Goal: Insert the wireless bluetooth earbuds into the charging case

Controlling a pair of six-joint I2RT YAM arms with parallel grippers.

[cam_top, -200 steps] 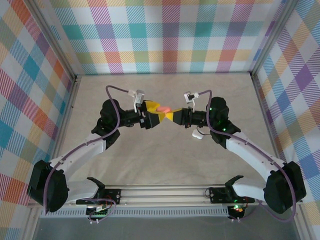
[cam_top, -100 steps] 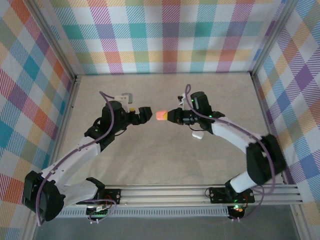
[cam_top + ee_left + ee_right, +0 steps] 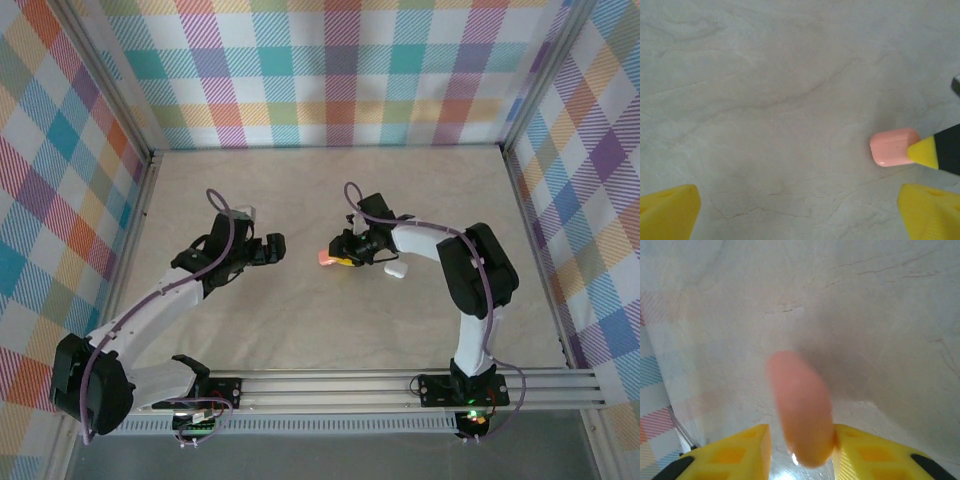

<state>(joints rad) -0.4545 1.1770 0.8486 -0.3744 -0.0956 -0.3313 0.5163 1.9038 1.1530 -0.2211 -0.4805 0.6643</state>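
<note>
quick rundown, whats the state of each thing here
left tool: open wide, holding nothing
right tool: open, loosely around the pink case, with a gap on one side
pink case: lid shut, not gripped
white case: lying on the table, untouched

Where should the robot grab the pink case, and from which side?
Take the pink case across its middle, on the two longer straight sides, coming down from above. It looks to stand on its narrow edge, and its ends are rounded, so a grip there would likely slip; the straighter sides give the tool a steadier hold.
</note>
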